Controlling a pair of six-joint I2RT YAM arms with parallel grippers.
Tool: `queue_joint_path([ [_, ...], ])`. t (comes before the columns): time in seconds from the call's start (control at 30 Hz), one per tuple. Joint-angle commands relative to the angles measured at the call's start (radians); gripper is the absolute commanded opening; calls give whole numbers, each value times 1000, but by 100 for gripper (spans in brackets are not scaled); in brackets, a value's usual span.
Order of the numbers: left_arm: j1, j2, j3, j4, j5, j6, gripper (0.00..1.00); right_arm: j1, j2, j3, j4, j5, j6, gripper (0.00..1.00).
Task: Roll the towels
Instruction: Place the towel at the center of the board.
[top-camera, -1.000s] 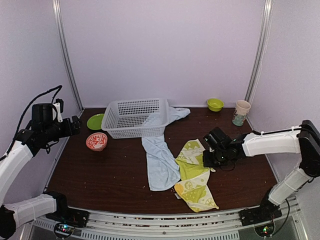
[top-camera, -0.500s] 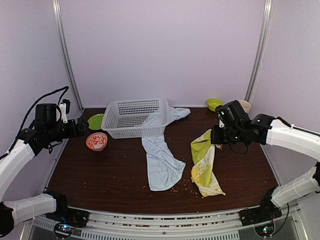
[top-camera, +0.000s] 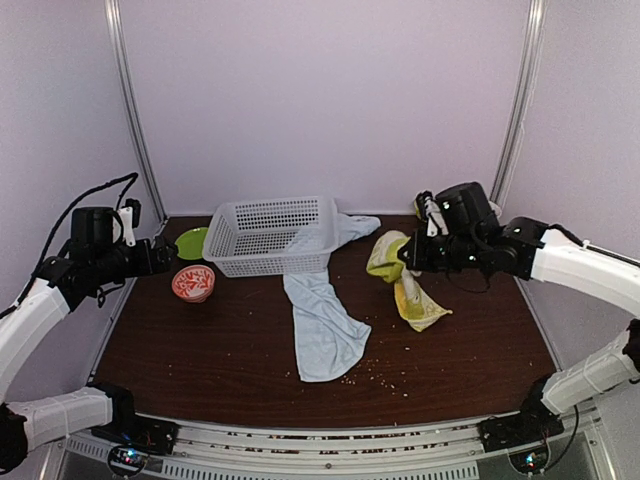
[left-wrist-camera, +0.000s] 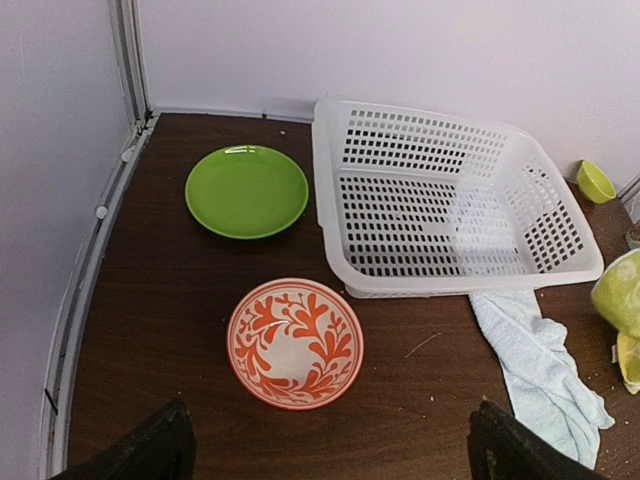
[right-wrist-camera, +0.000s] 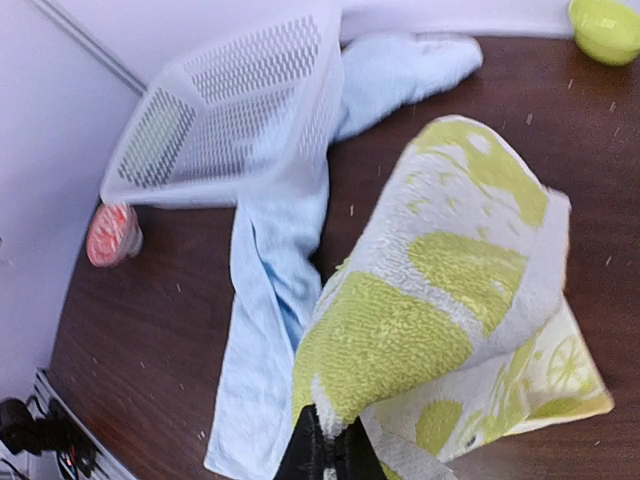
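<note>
Over the right half of the table (top-camera: 200, 345), my right gripper (top-camera: 405, 254) clamps the lemon-print towel (top-camera: 412, 297), raised, I judge, to hang straight. The blue towel (top-camera: 322, 330) lies by the basket (top-camera: 270, 235). My left gripper (left-wrist-camera: 330, 455) hovers agape.

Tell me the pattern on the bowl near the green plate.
Orange leafy scrolls on white; bowl clearest in left wrist view.

Two white-shelled arms with black joints and wrists.
The left fingers (left-wrist-camera: 160, 445) are dark and blunt-tipped; behind them the left arm (top-camera: 25, 320) is smooth white casing, and a thin black cable (top-camera: 75, 200) loops above its black wrist block. The right fingers (right-wrist-camera: 305, 455) are black too, and behind them a black wrist leads to the white right arm (top-camera: 575, 265).
</note>
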Motion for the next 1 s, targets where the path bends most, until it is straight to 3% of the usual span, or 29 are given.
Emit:
queue_joint_path([
  [0.0,-3,8,-10,37,-5,15,97,82,101,-52,42,-97,61,0],
  [0.2,-10,21,-4,29,12,25,97,79,125,-64,-4,24,51,0],
  [0.33,-52,20,-2,20,-4,38,97,63,107,-92,-50,49,24,6],
  [0.63,-101,54,2,22,-8,-7,97,87,3,-139,-45,14,-26,53],
  [0.73,-158,127,49,53,-24,-35,97,154,78,-38,-53,3,-58,56],
  [0.97,-253,433,295,2,-122,-12,95,212,431,159,-11,-75,-73,56],
])
